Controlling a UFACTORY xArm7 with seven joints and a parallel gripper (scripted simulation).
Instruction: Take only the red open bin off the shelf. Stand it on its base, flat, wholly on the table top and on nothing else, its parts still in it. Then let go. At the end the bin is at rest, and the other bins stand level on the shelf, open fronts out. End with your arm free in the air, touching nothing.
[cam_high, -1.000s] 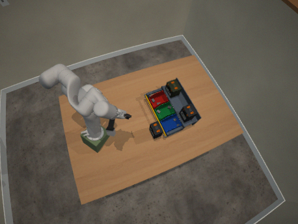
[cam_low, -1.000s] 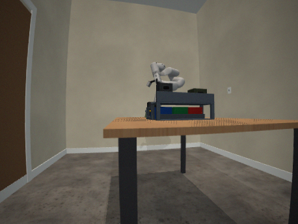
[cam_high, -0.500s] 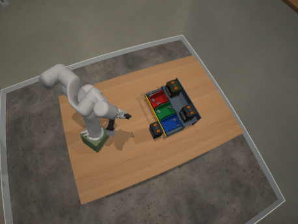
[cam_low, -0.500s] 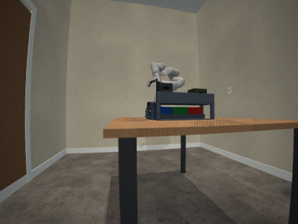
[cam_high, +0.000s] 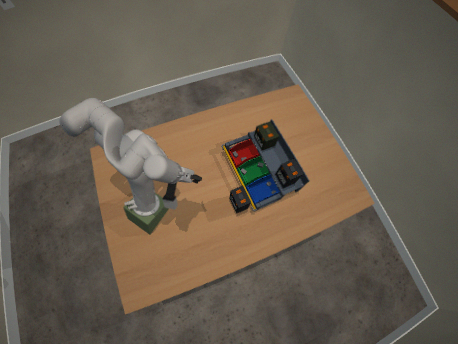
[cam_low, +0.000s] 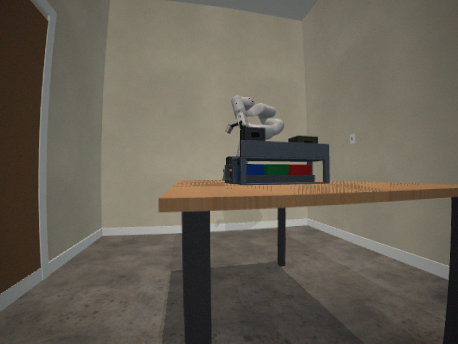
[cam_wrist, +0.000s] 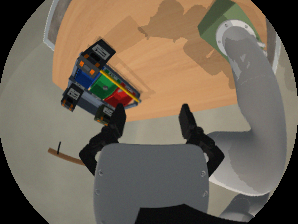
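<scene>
Your tool (cam_high: 196, 178) (cam_low: 242, 123) (cam_wrist: 152, 110) is spread wide, holding nothing, raised above the table (cam_high: 200, 260) (cam_low: 300, 192) (cam_wrist: 165, 75) and well apart from the shelf (cam_high: 280, 157) (cam_low: 285, 150) (cam_wrist: 89, 102). Seen from the top, you have the red bin (cam_high: 243, 152) (cam_low: 300, 170) (cam_wrist: 119, 97) at the far end of the shelf's lower row, with small grey parts in it. The green bin (cam_high: 254, 171) (cam_low: 276, 170) (cam_wrist: 103, 84) sits beside it, between it and the blue bin (cam_high: 262, 191) (cam_low: 256, 169) (cam_wrist: 84, 77) at the near end. A yellow strip (cam_high: 240, 177) (cam_wrist: 120, 85) runs along their left side. To the right, two dark boxes stand on the upper deck; another is at the shelf's near left corner.
</scene>
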